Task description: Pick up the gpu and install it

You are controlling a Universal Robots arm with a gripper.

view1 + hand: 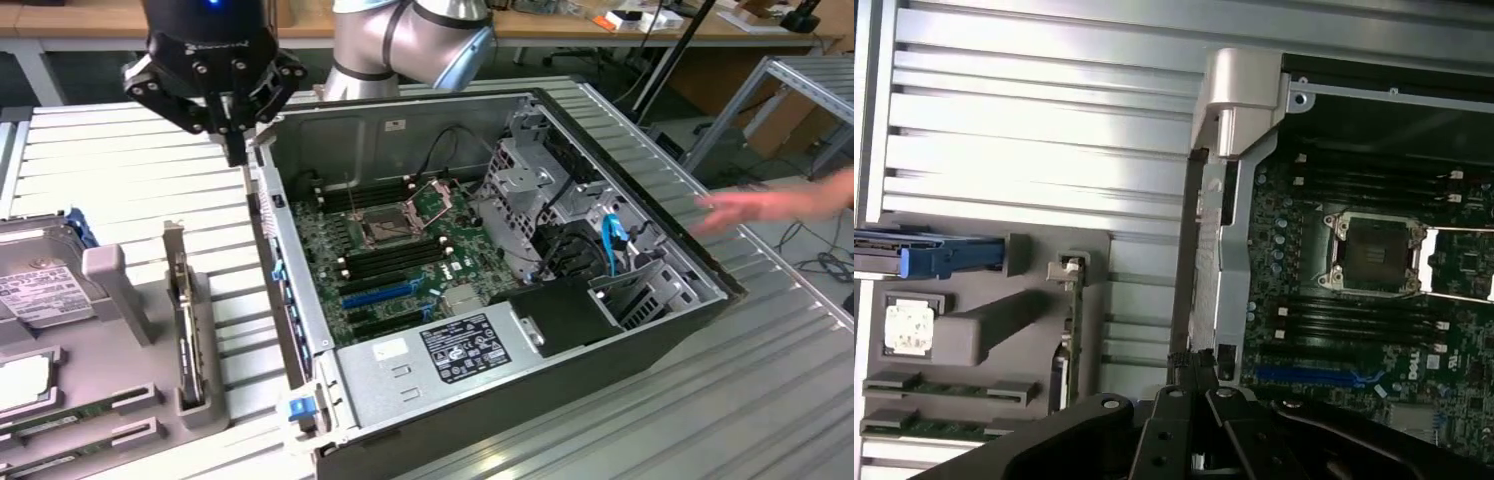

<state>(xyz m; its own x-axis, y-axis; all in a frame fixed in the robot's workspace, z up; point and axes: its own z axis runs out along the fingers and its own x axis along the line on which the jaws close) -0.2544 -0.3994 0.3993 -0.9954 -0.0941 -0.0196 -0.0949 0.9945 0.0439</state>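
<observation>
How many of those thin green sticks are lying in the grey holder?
2. The first stick and the second stick lie side by side in the grey holder. Others may be hidden beyond the edge.

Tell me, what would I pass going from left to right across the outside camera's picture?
Silver hard drive → dark flat card standing upright → green motherboard inside the open black computer case → silver metal drive cage → bright blue cable → a person's hand.
</observation>
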